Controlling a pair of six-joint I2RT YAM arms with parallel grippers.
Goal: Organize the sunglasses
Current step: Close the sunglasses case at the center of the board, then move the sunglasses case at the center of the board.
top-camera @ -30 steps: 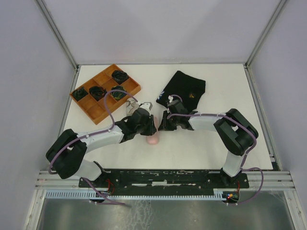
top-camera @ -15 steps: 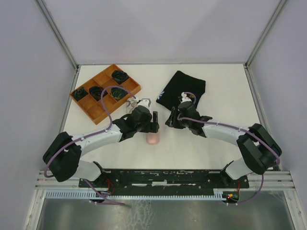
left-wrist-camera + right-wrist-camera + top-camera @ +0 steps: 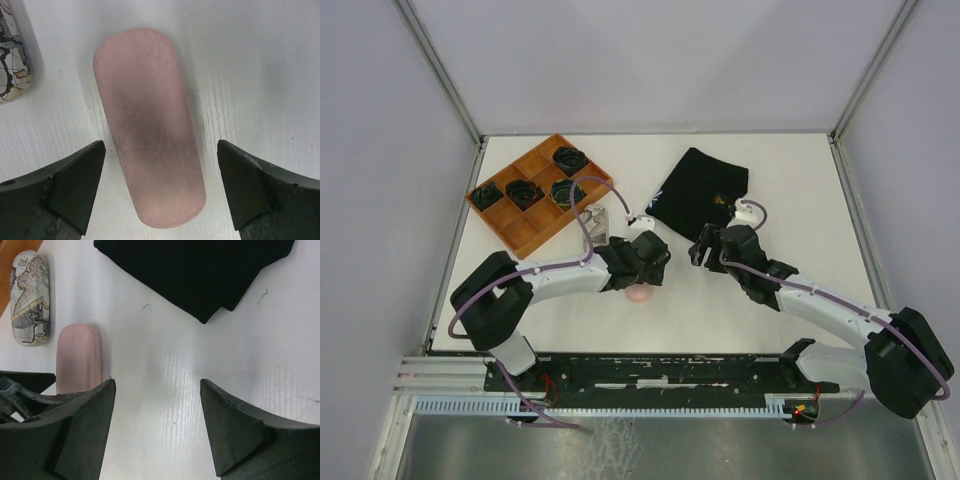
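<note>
No sunglasses show in any view. A closed oblong pink glasses case (image 3: 638, 293) (image 3: 150, 125) (image 3: 78, 357) lies flat on the white table. My left gripper (image 3: 640, 272) (image 3: 160, 165) hovers over its near end, open, the fingers standing apart from both sides of the case. My right gripper (image 3: 705, 245) (image 3: 157, 395) is open over bare table to the right of the pink case, with nothing between its fingers.
A grey map-patterned glasses case (image 3: 597, 222) (image 3: 12, 55) (image 3: 31, 297) lies just up-left of the pink one. A black cloth (image 3: 705, 185) (image 3: 200, 270) is spread at the back centre. A wooden compartment tray (image 3: 523, 231) with dark items sits back left.
Both grippers have opened. The right arm has drawn back to the right, away from the pink case. The left wrist has shifted right and stays over the case.
</note>
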